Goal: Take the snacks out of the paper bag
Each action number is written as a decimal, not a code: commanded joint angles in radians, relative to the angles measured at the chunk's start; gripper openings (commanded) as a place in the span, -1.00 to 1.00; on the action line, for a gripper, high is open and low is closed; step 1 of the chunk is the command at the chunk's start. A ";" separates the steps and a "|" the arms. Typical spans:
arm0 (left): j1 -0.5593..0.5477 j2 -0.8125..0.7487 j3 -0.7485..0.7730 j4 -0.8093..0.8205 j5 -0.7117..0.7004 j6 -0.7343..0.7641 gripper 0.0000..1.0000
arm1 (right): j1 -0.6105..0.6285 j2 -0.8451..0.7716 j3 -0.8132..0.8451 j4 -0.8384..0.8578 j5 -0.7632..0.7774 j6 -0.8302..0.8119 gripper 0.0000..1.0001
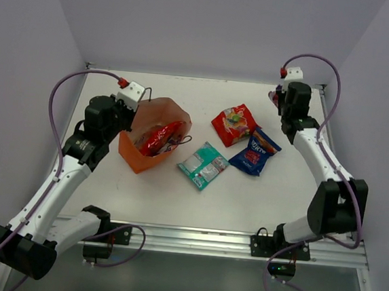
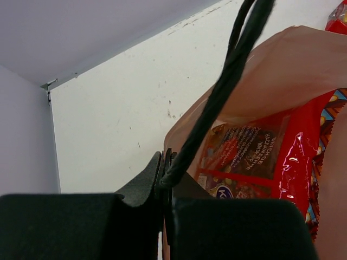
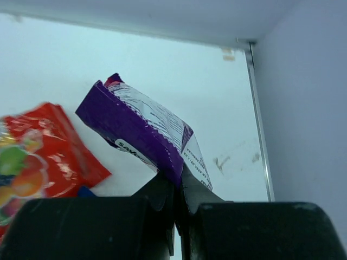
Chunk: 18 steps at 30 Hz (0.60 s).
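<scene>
Pinches handle of the orange paper bag in left fingers; clamps purple packet in right fingers, well right of bag. Shows red candy packet, blue packet and teal-white packet out on desk just right of bag; leaves red packet inside.

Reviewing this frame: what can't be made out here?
- Top view: what lies under the red packet; the walls of the paper bag hide its bottom.
- Top view: the purple packet, hidden almost wholly by the right gripper holding it.
- Left wrist view: the red packet's lower part, hidden behind the left gripper.
</scene>
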 commanded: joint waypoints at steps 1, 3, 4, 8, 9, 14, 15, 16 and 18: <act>-0.005 -0.016 0.022 0.099 -0.024 -0.041 -1.00 | -0.076 0.085 -0.003 0.162 0.113 0.081 -1.00; -0.005 -0.013 0.015 0.103 -0.013 -0.048 -1.00 | -0.093 0.172 -0.002 0.187 0.146 0.083 -1.00; -0.003 -0.010 0.013 0.103 -0.012 -0.052 -1.00 | -0.098 0.200 0.001 0.194 0.166 0.077 -1.00; -0.003 -0.010 0.016 0.099 -0.012 -0.049 -1.00 | -0.096 0.271 0.021 0.094 0.156 0.125 -0.55; -0.003 -0.010 0.022 0.099 -0.009 -0.045 -1.00 | -0.090 0.262 0.015 0.080 0.129 0.142 -0.29; -0.003 -0.002 0.044 0.096 0.039 -0.006 -1.00 | -0.008 0.023 -0.080 0.037 -0.092 0.126 0.23; -0.003 0.002 0.048 0.091 0.047 0.016 -1.00 | 0.035 -0.017 -0.086 0.037 -0.137 0.101 0.35; -0.003 0.004 0.059 0.086 0.056 0.032 -1.00 | 0.058 -0.053 -0.085 0.026 -0.186 0.048 0.40; -0.005 0.008 0.067 0.082 0.094 0.067 -1.00 | 0.150 -0.143 -0.072 0.008 -0.339 -0.021 0.65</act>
